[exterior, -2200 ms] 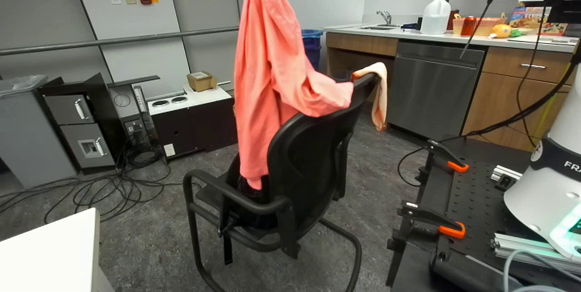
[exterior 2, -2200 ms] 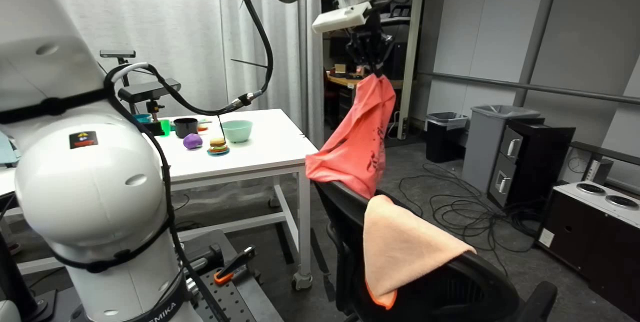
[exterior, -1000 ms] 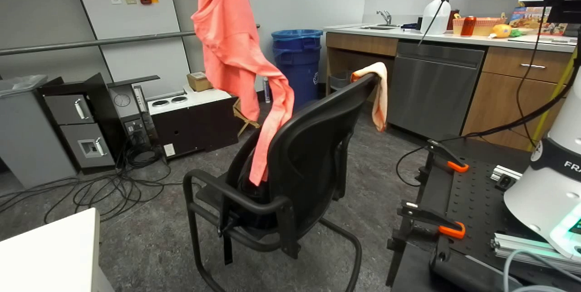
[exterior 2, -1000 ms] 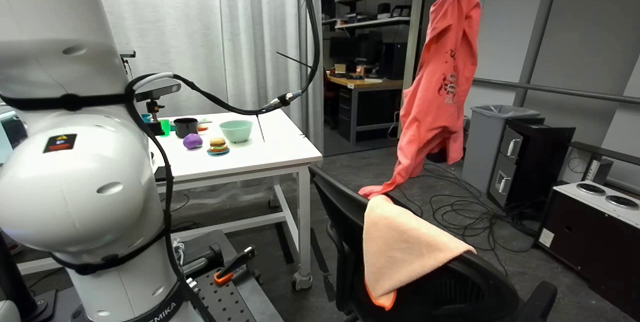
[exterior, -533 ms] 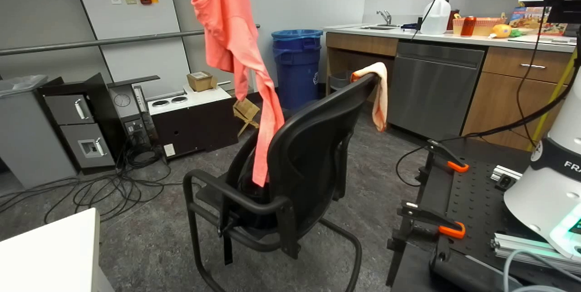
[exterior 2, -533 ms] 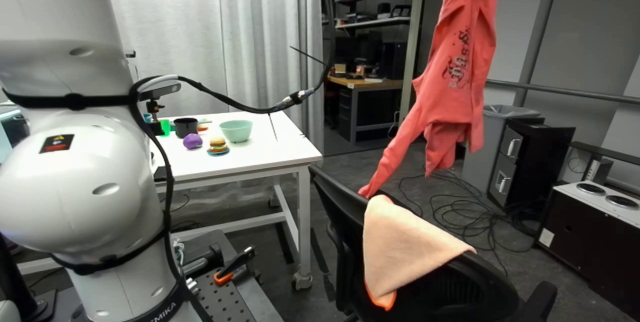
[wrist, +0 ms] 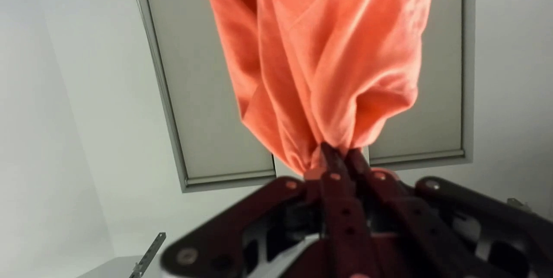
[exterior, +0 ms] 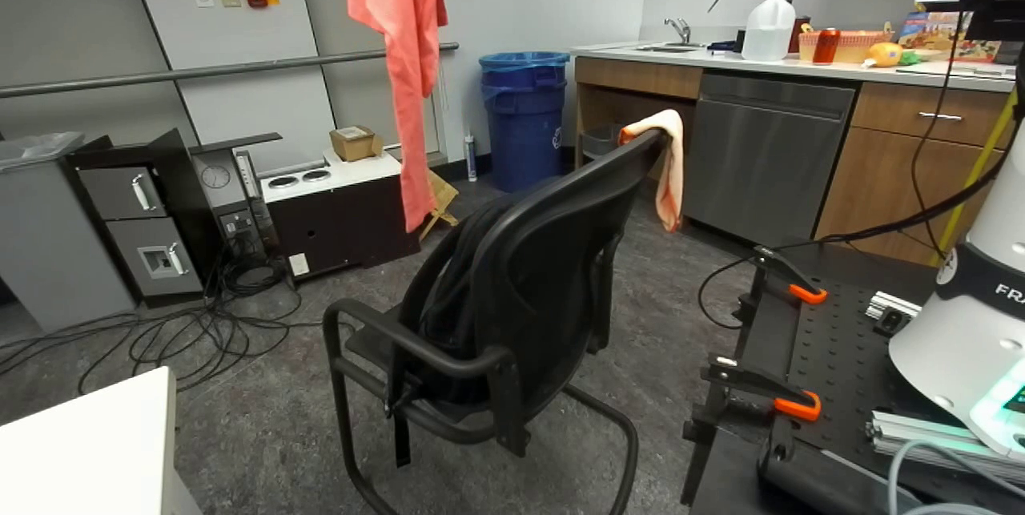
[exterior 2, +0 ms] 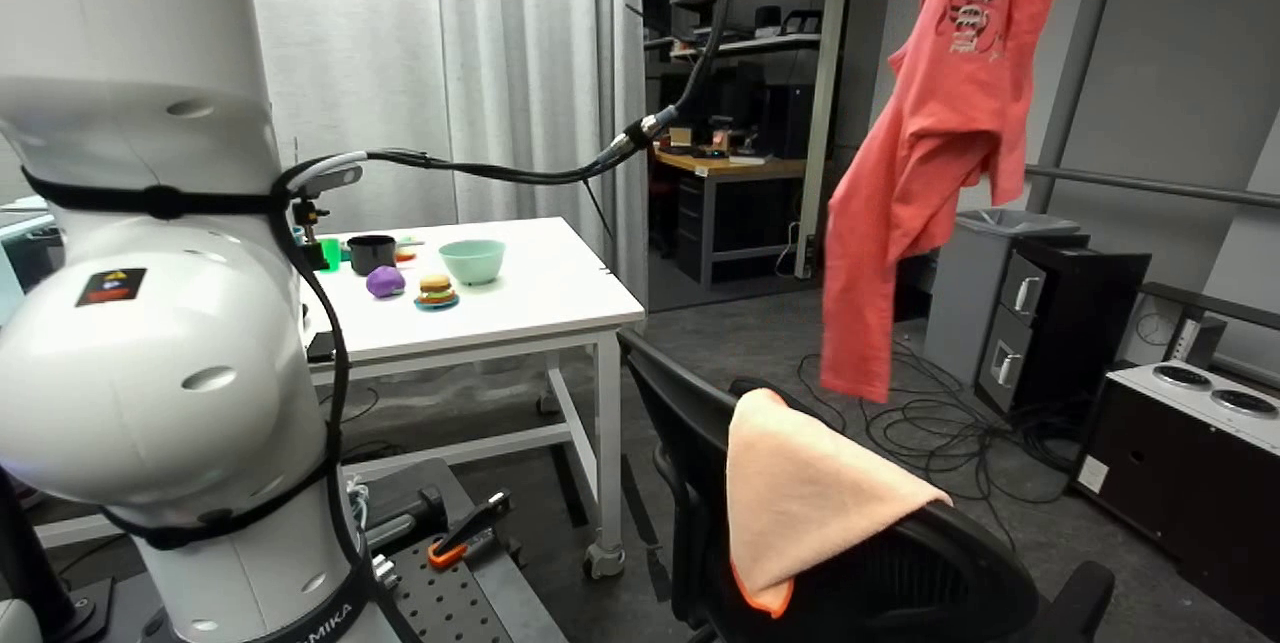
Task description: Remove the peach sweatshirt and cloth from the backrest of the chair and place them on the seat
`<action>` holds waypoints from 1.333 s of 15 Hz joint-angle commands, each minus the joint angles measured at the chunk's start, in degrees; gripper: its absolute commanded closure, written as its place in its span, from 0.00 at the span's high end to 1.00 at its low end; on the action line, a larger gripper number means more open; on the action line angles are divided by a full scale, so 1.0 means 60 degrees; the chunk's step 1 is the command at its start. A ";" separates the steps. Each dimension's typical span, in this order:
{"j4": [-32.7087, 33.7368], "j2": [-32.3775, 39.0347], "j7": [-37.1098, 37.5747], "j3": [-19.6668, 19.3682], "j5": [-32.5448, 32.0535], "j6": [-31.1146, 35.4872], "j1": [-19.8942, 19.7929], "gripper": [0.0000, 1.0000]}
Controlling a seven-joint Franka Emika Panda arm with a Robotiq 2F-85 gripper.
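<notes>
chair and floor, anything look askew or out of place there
Cables lie in a loose tangle across the floor, looking untidy. The cloth hangs askew over the backrest, one corner dangling low instead of an even edge. I see no spill or damage.

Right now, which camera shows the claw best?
The wrist view: the claw is up close there, shut on the sweatshirt. Both exterior views show no claw; the sweatshirt runs off their top edges.
</notes>
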 commanded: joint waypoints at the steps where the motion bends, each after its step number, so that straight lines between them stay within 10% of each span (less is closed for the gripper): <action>1: 0.0879 0.0800 0.0039 -0.0124 -0.0052 -0.0158 -0.0049 0.01; 6: -0.0597 0.1217 -0.1992 -0.0135 0.3140 -0.0343 -0.0081 0.01; 16: -0.2767 0.1286 -0.7829 0.2743 1.0379 -0.3186 -0.2806 0.01; 17: -0.2803 0.1105 -0.8399 0.1271 1.1263 -0.3872 -0.1575 0.01; 19: -0.2610 0.1087 -0.8406 0.1752 1.1118 -0.5484 -0.2380 0.01; 20: -0.2536 0.1017 -0.8630 0.0378 1.1406 -0.6146 -0.1266 0.01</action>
